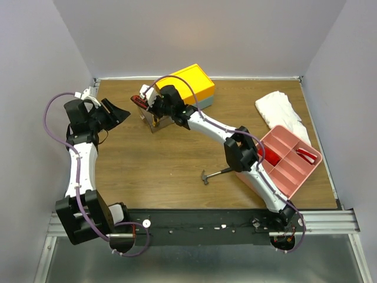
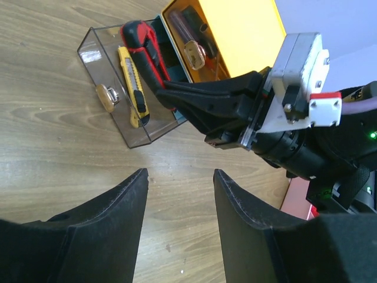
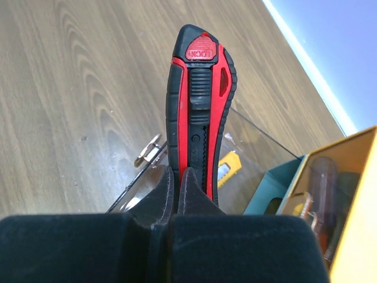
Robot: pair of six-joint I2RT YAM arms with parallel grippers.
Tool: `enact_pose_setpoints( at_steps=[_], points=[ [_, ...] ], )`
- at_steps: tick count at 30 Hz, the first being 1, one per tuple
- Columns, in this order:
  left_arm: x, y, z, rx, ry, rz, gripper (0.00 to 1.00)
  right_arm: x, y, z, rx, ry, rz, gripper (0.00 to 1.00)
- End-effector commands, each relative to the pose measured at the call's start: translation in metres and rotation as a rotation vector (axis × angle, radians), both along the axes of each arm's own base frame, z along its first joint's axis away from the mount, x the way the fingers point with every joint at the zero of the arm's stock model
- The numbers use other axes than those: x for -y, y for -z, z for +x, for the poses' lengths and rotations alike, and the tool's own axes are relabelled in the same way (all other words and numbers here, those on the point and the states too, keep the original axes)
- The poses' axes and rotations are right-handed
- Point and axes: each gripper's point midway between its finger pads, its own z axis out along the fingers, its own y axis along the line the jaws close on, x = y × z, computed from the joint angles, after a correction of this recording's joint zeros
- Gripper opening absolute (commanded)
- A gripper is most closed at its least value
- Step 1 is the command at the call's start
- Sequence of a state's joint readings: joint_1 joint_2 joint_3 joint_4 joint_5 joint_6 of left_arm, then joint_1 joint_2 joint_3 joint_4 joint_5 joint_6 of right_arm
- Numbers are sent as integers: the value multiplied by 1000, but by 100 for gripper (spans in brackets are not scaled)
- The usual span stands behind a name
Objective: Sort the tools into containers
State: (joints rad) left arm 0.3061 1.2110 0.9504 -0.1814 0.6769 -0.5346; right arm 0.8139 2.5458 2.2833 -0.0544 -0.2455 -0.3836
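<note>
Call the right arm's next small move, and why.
Probably ease down and open: the right pincer is shut on the red utility knife, which hangs over the clear drawer holding the yellow utility knife, so releasing should drop it in.

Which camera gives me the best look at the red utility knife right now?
Right wrist: the red utility knife fills the frame, LOCK slider readable, pinched by the right hand. Left wrist shows it over the clear drawer, partly hidden. Top external shows most of it, but small.

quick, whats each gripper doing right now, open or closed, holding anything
Left gripper: open, holding nothing.
Right gripper: closed on the red utility knife, at the clear drawer.
</note>
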Motion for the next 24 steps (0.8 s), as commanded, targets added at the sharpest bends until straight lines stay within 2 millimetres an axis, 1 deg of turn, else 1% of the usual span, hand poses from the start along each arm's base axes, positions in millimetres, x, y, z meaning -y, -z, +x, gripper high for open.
enact_pose_setpoints(
  at_steps=[1,2,4,5,6,7,8,9,10,11,12,13,14,16,17,18,19,20,21,22,23,24],
  points=[
    [-9,-7,-3,37,-38,32,57,9,-40,18,13,53,92,7],
    [-10,-9,-1,36,-41,37,57,17,-43,19,-8,57,86,27],
    [-12,-8,1,24,-39,48,57,22,-50,12,-69,30,111,53],
    [-14,-4,4,7,-40,51,57,27,-48,10,-107,16,106,67],
    [-16,-8,7,11,-38,69,57,26,-62,-3,-137,-48,130,70],
    [-18,-8,9,6,-36,75,57,27,-67,-9,-151,-75,133,72],
    [-19,-3,14,-12,-32,76,57,28,-71,-17,-174,-98,126,75],
    [-21,-4,17,-9,-29,86,57,28,-87,-29,-186,-149,145,75],
    [-22,-3,20,-11,-27,89,57,28,-97,-37,-197,-171,157,75],
    [-24,8,25,-38,-31,83,57,30,-108,-42,-201,-184,174,75],
    [-25,9,29,-32,-31,84,57,30,-118,-48,-220,-189,198,75],
    [-27,15,32,-49,-37,78,57,36,-140,-52,-202,-184,226,75],
    [-30,28,38,-82,-46,70,56,40,-153,-50,-179,-172,251,75],
    [-33,37,46,-100,-47,64,54,51,-183,-41,-142,-103,298,73],
    [-34,52,51,-138,-48,55,54,61,-194,-29,-114,-57,318,71],
    [-37,54,56,-139,-56,58,53,71,-198,-14,-72,17,317,70],
    [-38,58,60,-145,-54,58,52,80,-201,-3,-38,57,315,69],
    [-38,71,66,-174,-53,50,52,94,-196,12,2,113,311,65],
    [-39,71,72,-169,-55,53,50,110,-192,31,60,203,281,62],
    [-40,74,76,-171,-54,48,50,119,-189,43,97,239,273,58],
    [-38,83,81,-187,-49,38,49,134,-177,59,117,284,253,49],
    [-39,81,87,-172,-48,40,46,145,-170,71,133,323,233,45]
  ],
)
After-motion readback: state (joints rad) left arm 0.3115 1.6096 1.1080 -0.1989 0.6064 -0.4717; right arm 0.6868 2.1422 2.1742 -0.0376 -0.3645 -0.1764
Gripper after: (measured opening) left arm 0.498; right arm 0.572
